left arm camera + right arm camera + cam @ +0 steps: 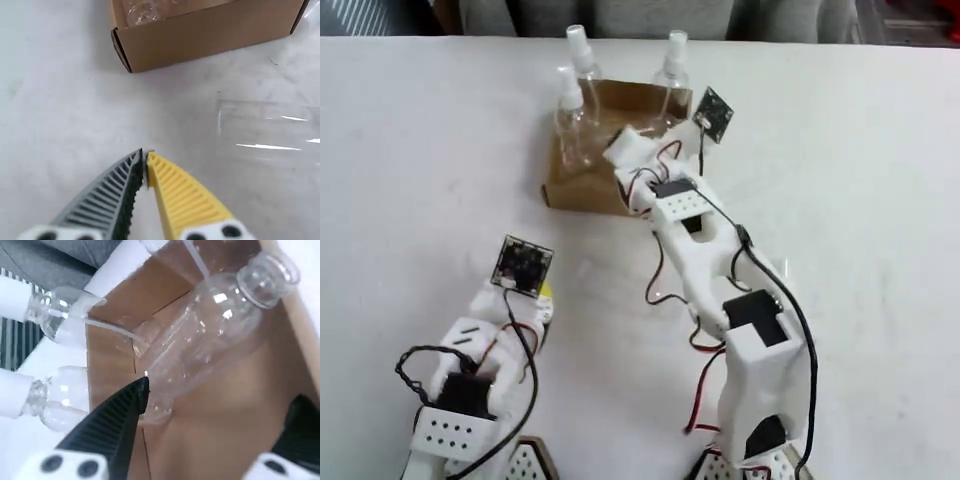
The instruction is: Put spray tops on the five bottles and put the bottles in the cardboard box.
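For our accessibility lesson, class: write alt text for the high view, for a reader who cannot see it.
The right arm stretches across a white table, its pincer over an open cardboard box; three upright clear bottles with spray tops cluster at the box. The left arm sits folded at the near edge.

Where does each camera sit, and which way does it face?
High view: fixed above the table, looking down; both arms show, the right gripper at the cardboard box.
Left wrist view: on the left arm, low over the table, facing the box's outer wall; the shut left gripper shows.
Right wrist view: on the right arm, looking into the box at a clear bottle; its open black fingers show.
Shared: all three views show the box.
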`<act>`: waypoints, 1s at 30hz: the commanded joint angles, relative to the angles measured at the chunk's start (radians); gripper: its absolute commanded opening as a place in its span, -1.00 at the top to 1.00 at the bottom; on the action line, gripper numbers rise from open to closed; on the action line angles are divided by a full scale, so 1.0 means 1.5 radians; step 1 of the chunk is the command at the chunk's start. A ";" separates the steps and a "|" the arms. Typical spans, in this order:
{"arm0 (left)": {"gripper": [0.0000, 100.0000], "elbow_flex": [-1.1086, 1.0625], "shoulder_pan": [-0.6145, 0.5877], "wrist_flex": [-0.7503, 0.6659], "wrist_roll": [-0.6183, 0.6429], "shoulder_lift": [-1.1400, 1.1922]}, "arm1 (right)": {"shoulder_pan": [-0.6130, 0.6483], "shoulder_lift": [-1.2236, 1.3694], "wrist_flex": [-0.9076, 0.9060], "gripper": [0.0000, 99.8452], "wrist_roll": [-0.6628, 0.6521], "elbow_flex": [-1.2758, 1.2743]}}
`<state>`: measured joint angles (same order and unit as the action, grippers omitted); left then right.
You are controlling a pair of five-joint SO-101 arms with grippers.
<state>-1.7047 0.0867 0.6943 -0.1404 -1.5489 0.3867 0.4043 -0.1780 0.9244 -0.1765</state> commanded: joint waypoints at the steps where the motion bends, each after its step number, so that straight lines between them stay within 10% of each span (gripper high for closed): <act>1: 0.95 0.003 -0.008 0.004 -0.004 -0.006 | 0.001 0.027 0.079 0.23 0.006 0.030; 21: 0.95 0.003 -0.008 0.005 -0.004 -0.006 | -0.019 0.141 0.124 0.24 0.041 0.129; 30: 0.95 0.003 -0.008 0.016 -0.004 -0.006 | -0.028 0.161 0.124 0.70 0.041 0.139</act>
<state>-1.7047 0.0821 0.7081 -0.1404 -1.5489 0.3590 0.6452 -0.0031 0.9812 -0.0107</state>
